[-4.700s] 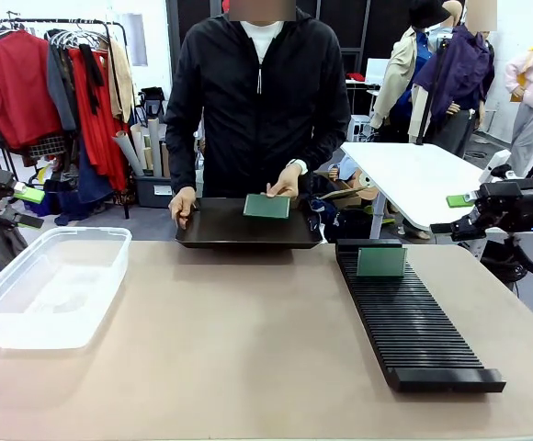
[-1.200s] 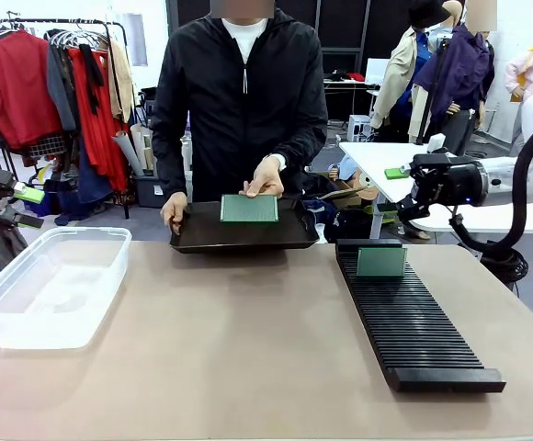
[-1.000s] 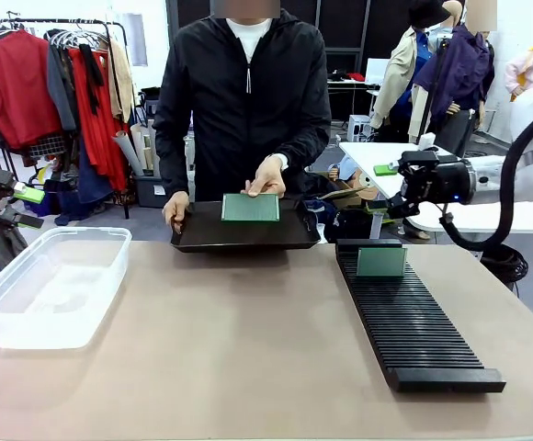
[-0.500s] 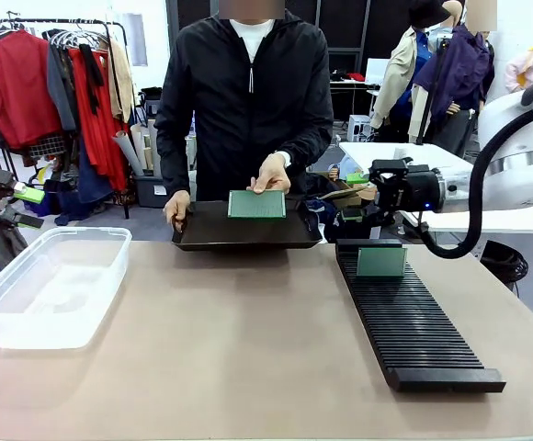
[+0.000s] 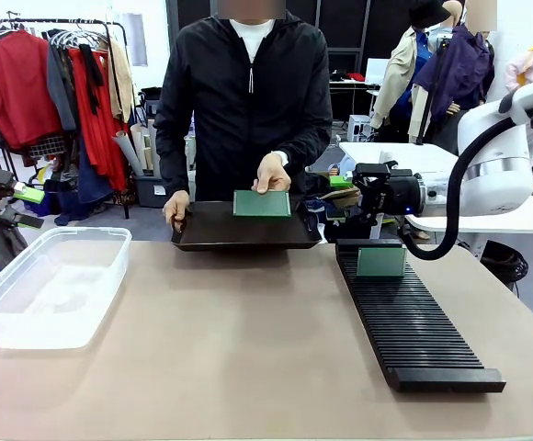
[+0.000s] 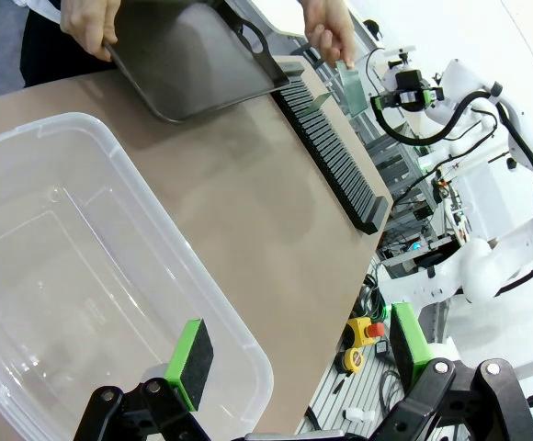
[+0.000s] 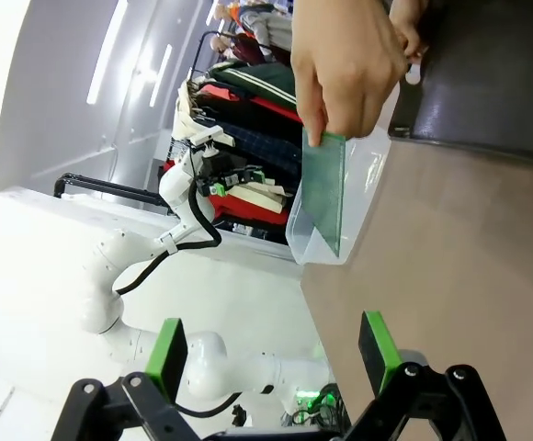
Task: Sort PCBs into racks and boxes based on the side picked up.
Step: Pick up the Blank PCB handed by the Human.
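Green and thin, the board [image 5: 262, 203] stands almost upright in the person's hand [image 5: 273, 173], which pinches it at the top edge just above the dark tray [image 5: 239, 234] at the far side of the counter [image 5: 248, 349]. Your right fingers [image 5: 342, 182] are beside it, near but not touching, spread wide with nothing between them. In the right wrist view the board lies ahead of them, apart from both pads. The main danger, I think, is the person's fingertips: they cover one edge of the board, so if you close too near that edge you may squeeze the hand and not the board. Because the board is so thin and is held at one edge only, a touch from one pad first could swing it or push it out of the hand onto the tray. The arm also passes close over the far end of the rack [image 5: 413, 322], where a second board [image 5: 381, 262] stands in a slot, and a low move could knock it. The face toward the robot looks finely speckled, but it is small, so a wrong reading would send it to the wrong place. Your left fingers [image 6: 191, 349] hover wide apart and empty over the clear box [image 6: 83, 276].
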Motion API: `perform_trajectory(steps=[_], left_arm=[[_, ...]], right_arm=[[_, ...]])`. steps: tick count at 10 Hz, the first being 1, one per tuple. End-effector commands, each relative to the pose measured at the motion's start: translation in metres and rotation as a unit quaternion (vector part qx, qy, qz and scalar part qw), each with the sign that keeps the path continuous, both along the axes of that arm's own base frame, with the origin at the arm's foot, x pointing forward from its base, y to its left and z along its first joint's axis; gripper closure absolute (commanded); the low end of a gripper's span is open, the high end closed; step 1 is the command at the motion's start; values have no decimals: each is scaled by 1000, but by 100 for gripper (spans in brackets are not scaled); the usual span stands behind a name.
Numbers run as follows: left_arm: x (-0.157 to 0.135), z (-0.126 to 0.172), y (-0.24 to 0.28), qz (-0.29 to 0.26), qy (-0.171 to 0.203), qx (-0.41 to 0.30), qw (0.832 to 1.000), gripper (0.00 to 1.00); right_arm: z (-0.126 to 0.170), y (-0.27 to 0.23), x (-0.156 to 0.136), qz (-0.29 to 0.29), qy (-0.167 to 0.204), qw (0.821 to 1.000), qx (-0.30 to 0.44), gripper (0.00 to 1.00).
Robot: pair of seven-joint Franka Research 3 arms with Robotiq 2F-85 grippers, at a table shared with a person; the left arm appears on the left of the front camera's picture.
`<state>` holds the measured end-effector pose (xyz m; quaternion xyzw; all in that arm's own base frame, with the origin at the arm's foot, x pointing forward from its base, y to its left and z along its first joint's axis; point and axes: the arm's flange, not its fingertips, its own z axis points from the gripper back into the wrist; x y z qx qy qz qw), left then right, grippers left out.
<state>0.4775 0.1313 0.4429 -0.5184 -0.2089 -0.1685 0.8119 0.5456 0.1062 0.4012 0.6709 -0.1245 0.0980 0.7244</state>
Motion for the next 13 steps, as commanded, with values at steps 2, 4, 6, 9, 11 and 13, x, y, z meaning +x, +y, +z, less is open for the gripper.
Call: perform_trajectory(steps=[2, 4, 6, 9, 11, 13], left_arm=[[-1, 2, -1, 2, 1, 1, 1000, 0], [-1, 2, -1, 2, 1, 1, 1000, 0], [-1, 2, -1, 2, 1, 1, 1000, 0], [-1, 2, -1, 2, 1, 1, 1000, 0], [-1, 2, -1, 2, 1, 1, 1000, 0], [-1, 2, -1, 2, 1, 1, 1000, 0]], right_arm=[[-11, 18, 19, -11, -13, 1000, 10, 0], [-17, 28, 33, -4, -22, 1000, 21, 0], [-16, 36, 45, 0, -33, 999, 14, 0], [-13, 44, 66, 14, -32, 999, -9, 0], [-13, 52, 79, 27, -39, 999, -27, 0], [-9, 60, 92, 39, -44, 998, -32, 0]])
